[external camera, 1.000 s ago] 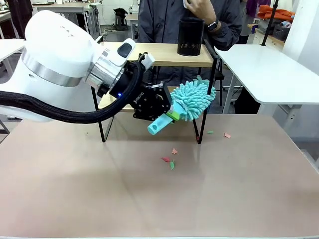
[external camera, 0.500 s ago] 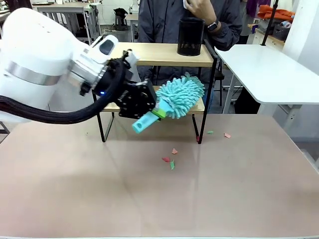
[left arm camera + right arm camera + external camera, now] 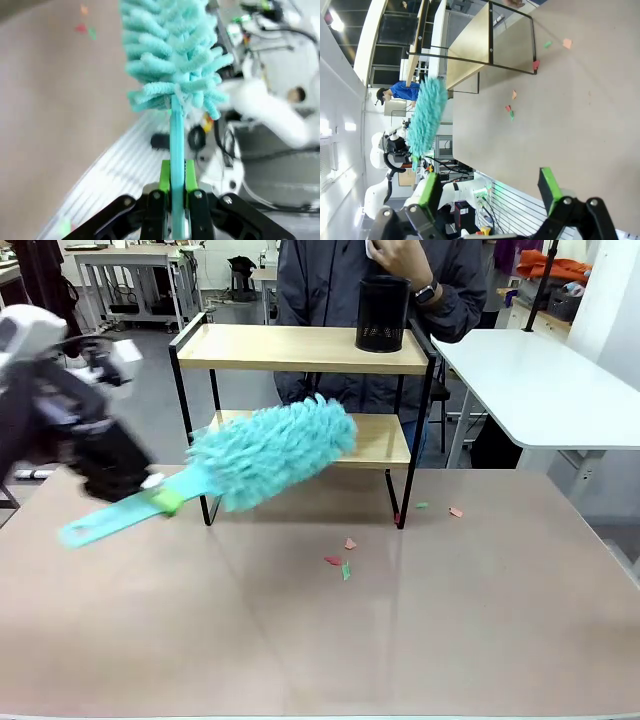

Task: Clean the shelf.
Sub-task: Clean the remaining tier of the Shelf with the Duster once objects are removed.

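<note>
L tool [image 3: 176, 180] pinched on duster [image 3: 270, 450] handle; fluffy head across front of shelf [image 3: 300, 348], lower board. Shelf stands at desk [image 3: 480, 620] far edge, center. R tool [image 3: 489, 189] spread, empty.

No text can be read for certain: the black cup [image 3: 383, 312] standing on the top board of the shelf [image 3: 300, 348] carries faint pale marks near its base, perhaps lettering, yet they are too small and blurred to make out.
</note>
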Robot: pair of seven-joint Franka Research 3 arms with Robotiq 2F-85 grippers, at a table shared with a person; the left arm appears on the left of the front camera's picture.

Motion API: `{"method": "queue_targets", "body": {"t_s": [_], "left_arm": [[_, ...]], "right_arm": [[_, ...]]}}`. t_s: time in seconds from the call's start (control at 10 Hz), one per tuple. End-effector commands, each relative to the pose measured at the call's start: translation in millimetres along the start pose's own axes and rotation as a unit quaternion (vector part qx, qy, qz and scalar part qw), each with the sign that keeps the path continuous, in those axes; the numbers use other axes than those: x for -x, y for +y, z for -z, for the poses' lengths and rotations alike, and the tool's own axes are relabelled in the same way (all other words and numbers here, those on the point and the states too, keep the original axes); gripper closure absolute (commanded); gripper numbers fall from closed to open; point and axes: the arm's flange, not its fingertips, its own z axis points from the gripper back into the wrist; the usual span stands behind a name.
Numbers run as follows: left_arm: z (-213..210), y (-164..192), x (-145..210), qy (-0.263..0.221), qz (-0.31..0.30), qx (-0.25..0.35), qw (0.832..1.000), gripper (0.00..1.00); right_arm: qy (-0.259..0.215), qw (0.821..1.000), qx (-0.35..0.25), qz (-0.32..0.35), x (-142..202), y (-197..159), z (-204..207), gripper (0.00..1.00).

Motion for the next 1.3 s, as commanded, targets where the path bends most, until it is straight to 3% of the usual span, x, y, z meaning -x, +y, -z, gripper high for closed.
{"method": "queue_targets", "body": {"t_s": [0.0, 0.1, 0.3, 0.7, 1.0, 1.1, 1.2], "left_arm": [[-65.5, 14.0, 27.4, 0.06, 0.051, 0.065, 0.995, 0.88], [-95.5, 23.2, 42.0, 0.063, 0.065, 0.114, 0.989, 0.88], [-153.0, 53.0, 69.5, 0.002, 0.057, 0.182, 0.982, 0.88], [-210.1, 111.8, 116.1, -0.122, 0.037, 0.276, 0.953, 0.88], [-233.9, 161.4, 137.1, -0.262, -0.062, 0.302, 0.914, 0.88], [-237.4, 176.6, 138.3, -0.324, -0.134, 0.285, 0.892, 0.88], [-235.8, 183.5, 138.6, -0.328, -0.169, 0.286, 0.884, 0.88]], "right_arm": [[-0.005, 1.0, -0.011, -0.013, -0.7, 0.1, 1.6, 0.0], [-0.005, 1.0, -0.011, -0.013, -0.7, 0.1, 1.6, 0.0], [-0.005, 1.0, -0.011, -0.013, -0.7, 0.1, 1.6, 0.0], [-0.005, 1.0, -0.011, -0.013, -0.7, 0.1, 1.6, 0.0], [-0.005, 1.0, -0.011, -0.013, -0.7, 0.1, 1.6, 0.0], [-0.005, 1.0, -0.011, -0.013, -0.7, 0.1, 1.6, 0.0], [-0.005, 1.0, -0.011, -0.013, -0.7, 0.1, 1.6, 0.0]]}}
